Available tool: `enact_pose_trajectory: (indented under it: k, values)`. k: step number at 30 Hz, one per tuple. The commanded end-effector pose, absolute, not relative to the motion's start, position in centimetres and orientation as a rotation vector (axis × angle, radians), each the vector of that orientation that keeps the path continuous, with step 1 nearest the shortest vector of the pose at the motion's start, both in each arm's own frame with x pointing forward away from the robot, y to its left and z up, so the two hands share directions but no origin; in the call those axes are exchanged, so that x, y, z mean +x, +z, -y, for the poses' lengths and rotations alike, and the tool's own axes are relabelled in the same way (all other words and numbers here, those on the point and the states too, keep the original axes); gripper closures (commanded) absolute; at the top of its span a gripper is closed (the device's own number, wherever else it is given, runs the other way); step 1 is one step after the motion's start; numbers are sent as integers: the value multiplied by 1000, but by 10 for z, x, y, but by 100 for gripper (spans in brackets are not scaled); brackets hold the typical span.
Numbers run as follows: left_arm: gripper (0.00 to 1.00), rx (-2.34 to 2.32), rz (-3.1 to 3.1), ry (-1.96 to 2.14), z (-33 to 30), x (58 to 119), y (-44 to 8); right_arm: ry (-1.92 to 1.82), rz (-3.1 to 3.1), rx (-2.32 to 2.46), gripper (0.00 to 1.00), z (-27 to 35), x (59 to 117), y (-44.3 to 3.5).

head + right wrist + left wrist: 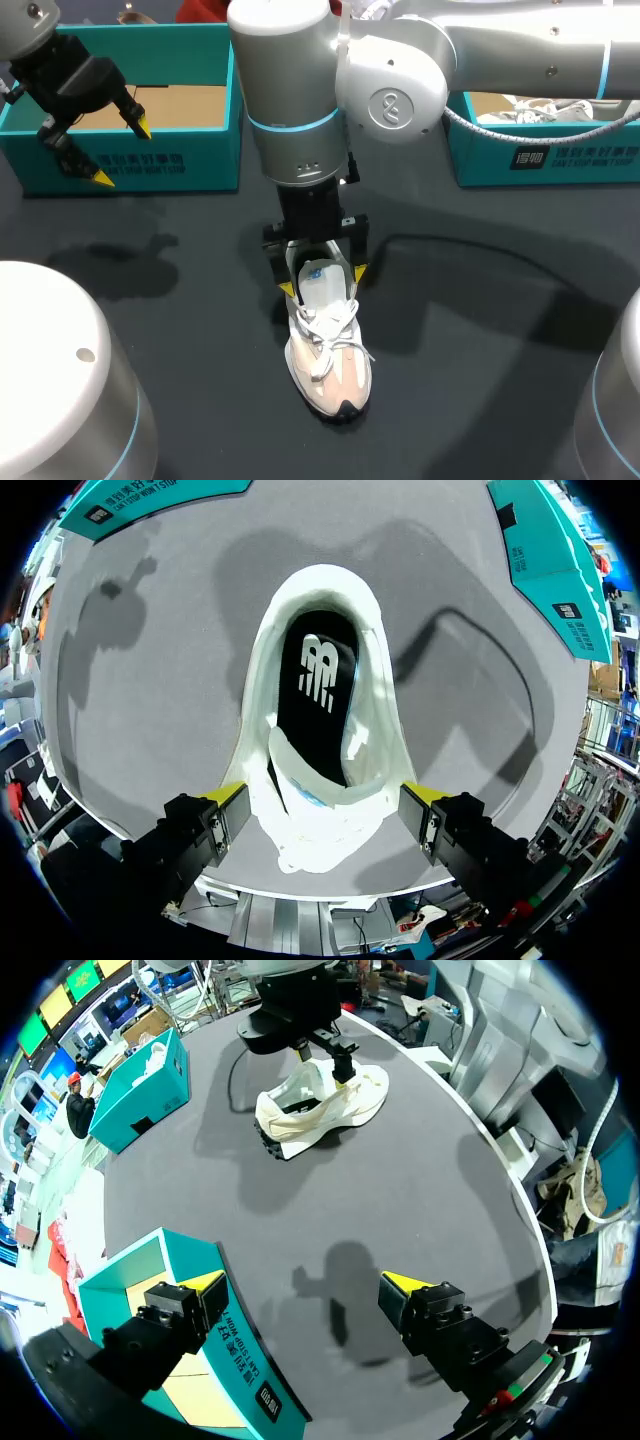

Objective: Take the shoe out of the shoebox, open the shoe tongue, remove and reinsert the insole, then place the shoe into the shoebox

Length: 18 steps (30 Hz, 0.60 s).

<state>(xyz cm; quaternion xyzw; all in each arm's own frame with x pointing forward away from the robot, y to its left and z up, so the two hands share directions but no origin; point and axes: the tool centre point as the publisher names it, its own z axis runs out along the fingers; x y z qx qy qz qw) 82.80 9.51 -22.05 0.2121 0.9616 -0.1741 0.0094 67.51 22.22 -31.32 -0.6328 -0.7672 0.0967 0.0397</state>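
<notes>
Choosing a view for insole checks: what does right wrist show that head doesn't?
Right wrist only: the inside of the shoe, with the dark insole and its white logo.

Head only: the left gripper, open, at the left box's front; the shoe's toe and laces; white contents in the right box.

Both: the shoe on the table, the right gripper straddling it, and parts of both boxes.
</notes>
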Motion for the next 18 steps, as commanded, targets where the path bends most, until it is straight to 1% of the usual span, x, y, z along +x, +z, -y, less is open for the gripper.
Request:
enact_pose_trajectory:
  k: [1,13,15,17,18]
  values:
    - [0,663,-3003,-539,-95,828,-221,278,2337,-1954,0,-214,666,-311]
    - [0,663,-3003,-539,-95,828,-221,235,2280,-2085,0,-206,619,-288]
    - [0,663,-3003,-539,-95,828,-221,210,2261,-2112,12,-204,610,-286]
    - [0,663,-3003,-539,-95,828,-221,195,2252,-2127,27,-203,603,-285]
    - [0,663,-3003,-539,-95,828,-221,191,2253,-2129,41,-204,601,-284]
